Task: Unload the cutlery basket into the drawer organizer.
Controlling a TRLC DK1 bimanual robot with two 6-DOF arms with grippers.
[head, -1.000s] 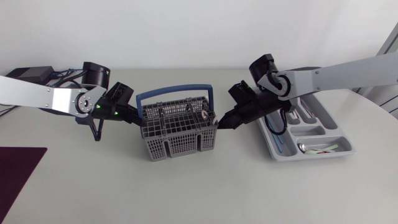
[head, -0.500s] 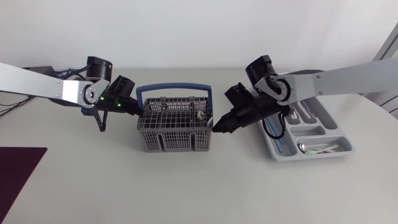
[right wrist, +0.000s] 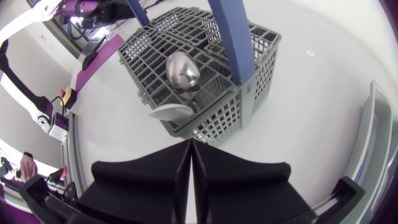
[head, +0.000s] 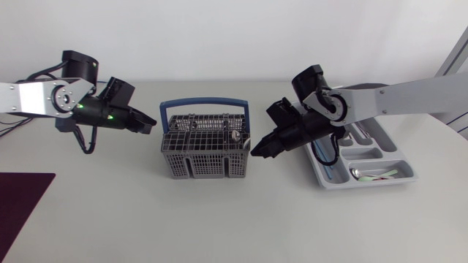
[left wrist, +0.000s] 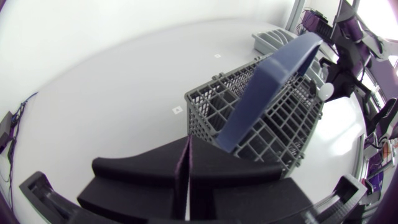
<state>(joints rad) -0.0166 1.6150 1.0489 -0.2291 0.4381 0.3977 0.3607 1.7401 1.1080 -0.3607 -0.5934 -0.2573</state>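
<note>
Pale grey bench (head: 219,226) carries a grey cutlery basket (head: 207,152) with a blue handle (head: 205,108) near its middle. Left of the basket, my left arm comes in raised and angled down; its tool (head: 148,124) points at the basket's left wall, just apart from it, fingers pressed together on nothing. My right arm angles down from the basket's right. Its tool (head: 257,151) hangs just beside the basket's right wall, likewise closed and empty. A metal spoon (right wrist: 182,71) and a white one (right wrist: 174,112) stand in the basket. The drawer organizer (head: 365,182) lies right of the basket, under the right arm, with some cutlery in it.
</note>
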